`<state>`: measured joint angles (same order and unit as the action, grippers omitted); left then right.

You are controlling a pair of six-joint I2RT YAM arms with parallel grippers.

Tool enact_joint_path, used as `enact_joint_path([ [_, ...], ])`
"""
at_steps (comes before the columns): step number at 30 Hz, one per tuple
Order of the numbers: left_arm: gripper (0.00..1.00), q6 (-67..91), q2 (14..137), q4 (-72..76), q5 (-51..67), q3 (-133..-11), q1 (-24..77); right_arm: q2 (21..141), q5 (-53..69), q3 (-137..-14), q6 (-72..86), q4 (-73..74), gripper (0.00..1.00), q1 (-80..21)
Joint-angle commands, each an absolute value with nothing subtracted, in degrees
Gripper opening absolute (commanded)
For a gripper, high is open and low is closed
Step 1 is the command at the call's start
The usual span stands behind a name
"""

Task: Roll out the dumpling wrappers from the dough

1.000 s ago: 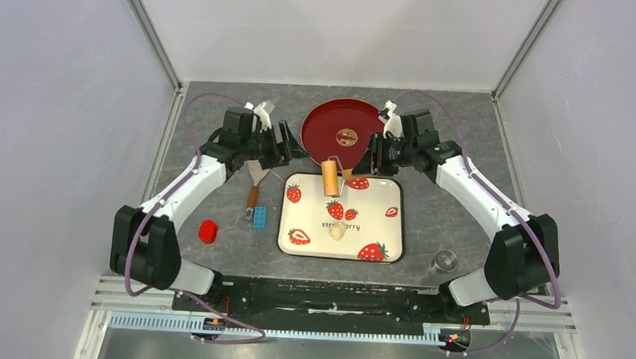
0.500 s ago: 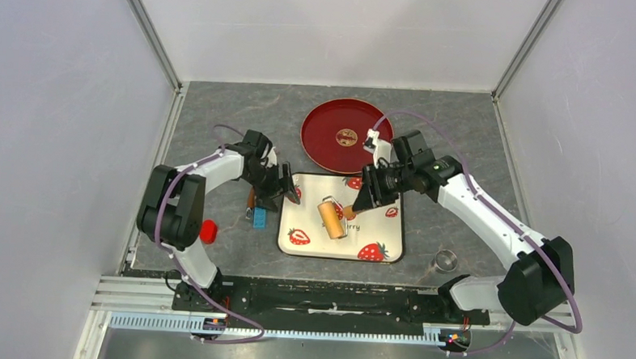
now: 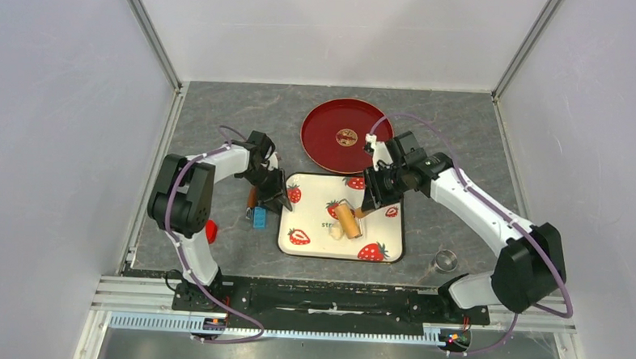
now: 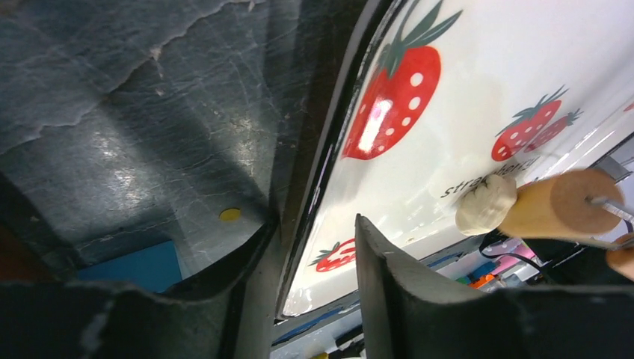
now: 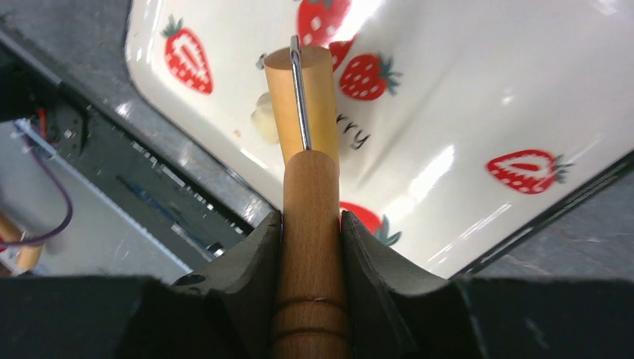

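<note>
Nearest, a small metal ring [image 3: 446, 260] sits on the grey surface [image 3: 462, 153], well apart from the strawberry tray [image 5: 486, 90]. In the tray's near half lies the dough [image 4: 486, 203], a small pale uncut lump resting against the barrel of the wooden roller [image 5: 309, 194]; no wrappers show yet. By its look the lump is light, soft and probably tacky. It would dent or tear if pinched, so it is better pressed flat under the roller than gripped, and any later lifting should be by a thin edge. The roller is stiff and is best held at its handle, where the right gripper [image 5: 310, 224] is clenched on it, the barrel pointing toward the near rim. The glossy tray looks apt to slide under a push, so its rim is the place to steady it. There the left gripper [image 4: 314, 224] stands astride the left rim, one finger outside and one inside, with a gap showing, so not clamped. Beyond the tray lies the red plate [image 3: 325, 135], bare.
</note>
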<state>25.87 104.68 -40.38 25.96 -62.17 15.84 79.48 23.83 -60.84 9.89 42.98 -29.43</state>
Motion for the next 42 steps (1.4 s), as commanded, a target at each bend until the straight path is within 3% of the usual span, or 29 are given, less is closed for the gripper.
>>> enact_joint_path([
  [1, 0.44, 23.0, 106.6, -42.5, 23.9, -63.0, 16.0, 82.3, 16.3, -68.9, 10.5, 41.8, 0.0, -29.6],
  [7, 0.31, 21.8, 107.0, -43.3, 23.5, -63.1, 16.0, 84.4, 17.2, -75.0, 10.5, 42.7, 0.0, -29.5],
  [15, 0.03, 20.1, 108.3, -44.2, 24.2, -64.1, 15.9, 82.6, 28.2, -77.7, 6.3, 42.9, 0.0, -30.6],
  [30, 0.02, 17.1, 110.3, -46.3, 24.0, -65.9, 15.9, 87.7, 22.7, -76.4, 1.7, 48.1, 0.0, -42.5],
  [42, 0.02, 16.6, 110.5, -46.5, 23.3, -66.3, 15.9, 99.0, 2.2, -94.5, 0.5, 55.4, 0.0, -43.8],
])
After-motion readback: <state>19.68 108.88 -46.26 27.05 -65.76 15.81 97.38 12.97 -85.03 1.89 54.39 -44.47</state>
